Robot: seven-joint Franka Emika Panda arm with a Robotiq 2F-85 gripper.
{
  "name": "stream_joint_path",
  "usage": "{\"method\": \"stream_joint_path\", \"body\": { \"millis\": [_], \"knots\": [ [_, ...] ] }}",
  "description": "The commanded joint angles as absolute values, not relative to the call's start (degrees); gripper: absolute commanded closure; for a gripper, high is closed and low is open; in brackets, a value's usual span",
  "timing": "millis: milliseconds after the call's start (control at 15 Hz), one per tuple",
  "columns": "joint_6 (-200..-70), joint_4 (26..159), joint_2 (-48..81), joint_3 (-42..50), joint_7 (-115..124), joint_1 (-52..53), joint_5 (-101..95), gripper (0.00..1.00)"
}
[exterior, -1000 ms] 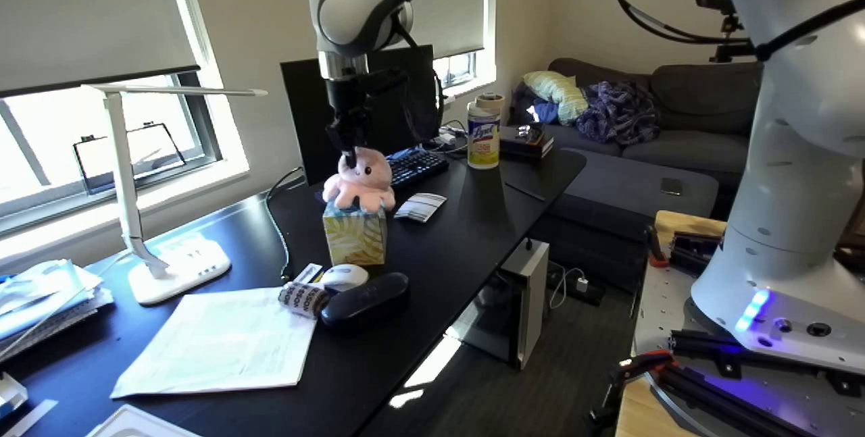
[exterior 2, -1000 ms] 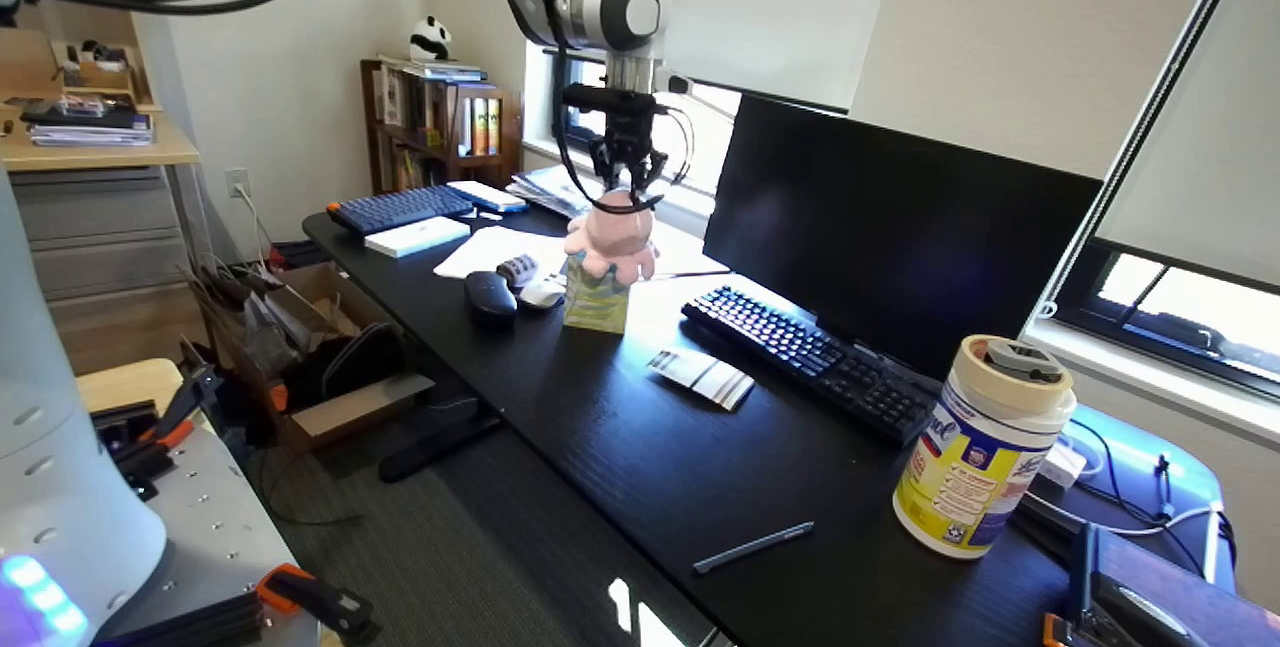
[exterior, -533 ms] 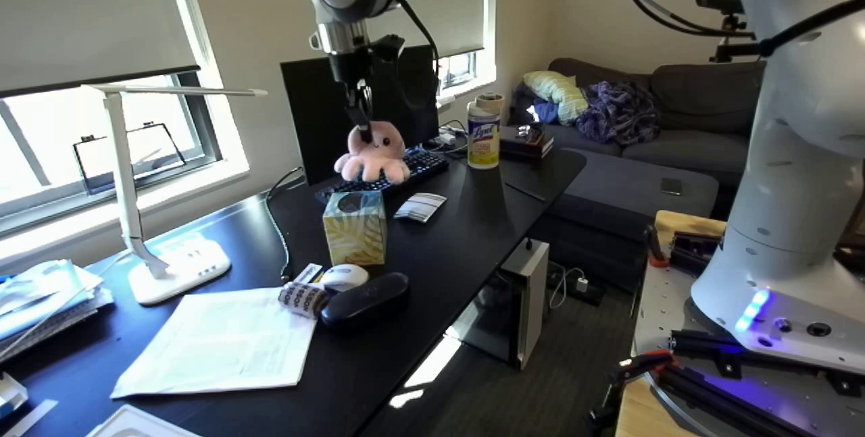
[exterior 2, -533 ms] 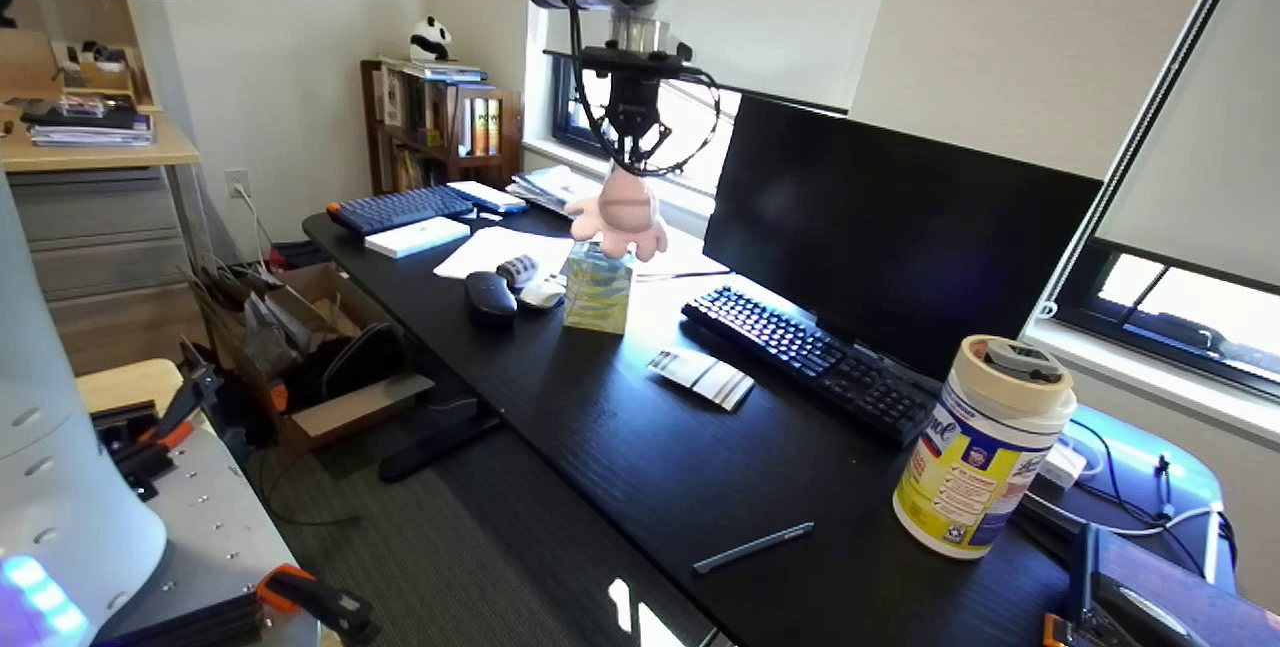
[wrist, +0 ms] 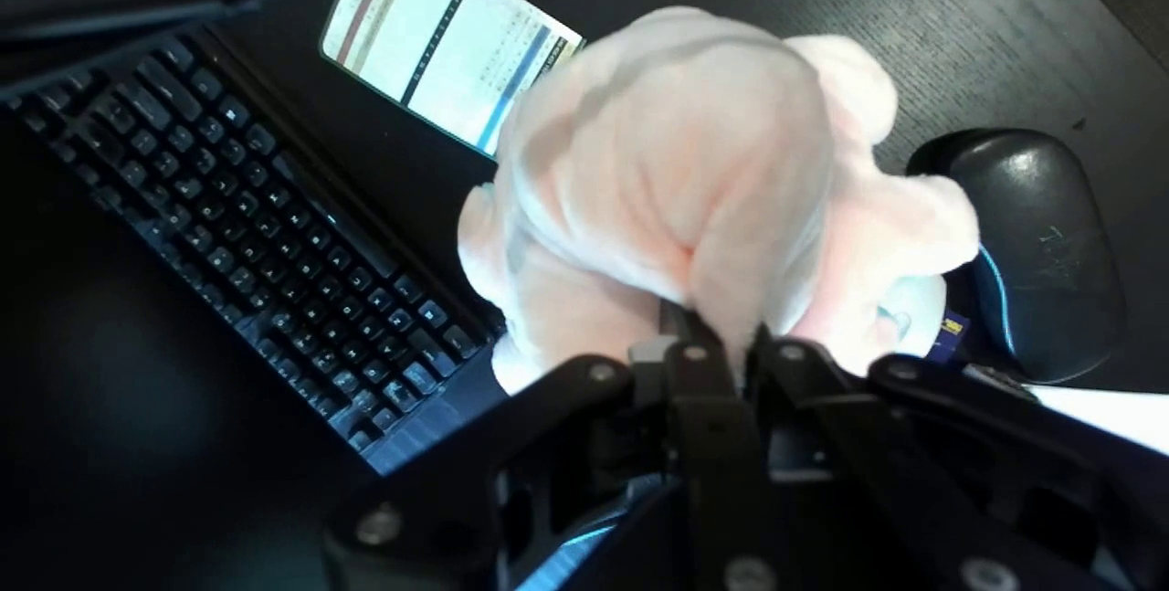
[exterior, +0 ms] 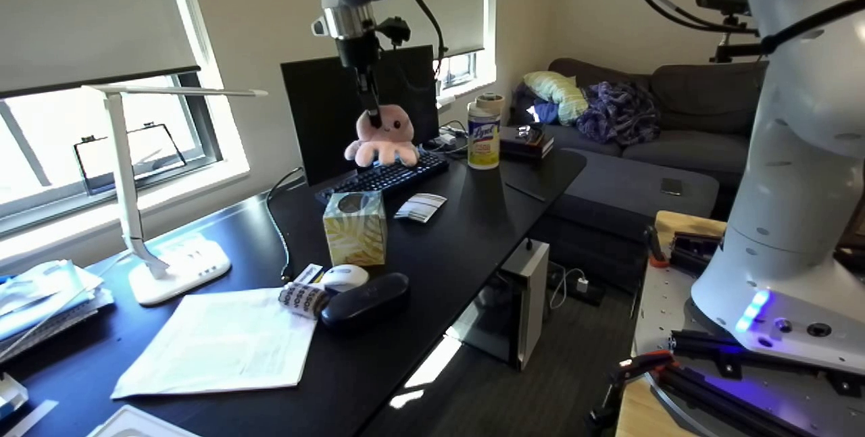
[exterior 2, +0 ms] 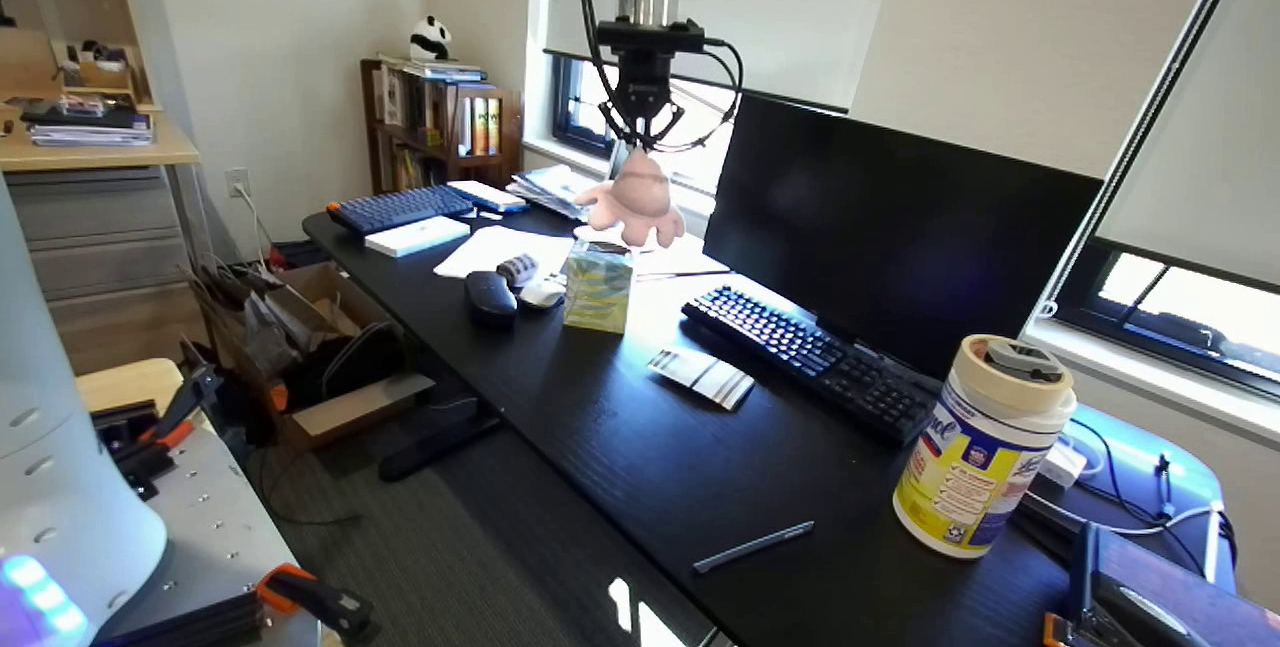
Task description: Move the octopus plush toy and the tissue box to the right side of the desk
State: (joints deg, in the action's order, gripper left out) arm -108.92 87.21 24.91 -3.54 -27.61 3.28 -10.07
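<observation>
The pink octopus plush toy [exterior: 390,143] hangs from my gripper [exterior: 376,119], which is shut on the top of its head. In an exterior view the plush [exterior 2: 638,202] is above and slightly beside the tissue box [exterior 2: 597,292]. The wrist view shows the gripper's fingertips [wrist: 726,335] pinching a fold of the plush [wrist: 676,143]. The yellow-beige patterned tissue box [exterior: 357,231] stands upright on the black desk [exterior: 439,254], apart from the plush. The plush blocks the box in the wrist view.
A keyboard [exterior 2: 810,352] and monitor [exterior 2: 900,257] stand along the desk's window side. A striped card [exterior 2: 702,378], a pen [exterior 2: 753,547] and a yellow wipes container [exterior 2: 970,477] lie towards one end. A dark case [exterior: 368,298], white mouse [exterior: 344,277] and papers [exterior: 223,342] are near the box.
The plush was sitting on the tissue box. My gripper has lifted it off and carried it slightly towards the wipes container's end. The box has stayed in place.
</observation>
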Motion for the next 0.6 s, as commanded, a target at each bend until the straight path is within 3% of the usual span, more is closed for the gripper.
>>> {"method": "stream_joint_path", "body": {
  "millis": [0, 533],
  "knots": [
    [-108.8, 90.8, 23.1, -3.0, -31.3, 4.0, -18.7, 0.95],
    [-124.9, 117.4, 12.3, 3.7, -34.7, -1.7, -45.5, 0.95]
  ]
}}
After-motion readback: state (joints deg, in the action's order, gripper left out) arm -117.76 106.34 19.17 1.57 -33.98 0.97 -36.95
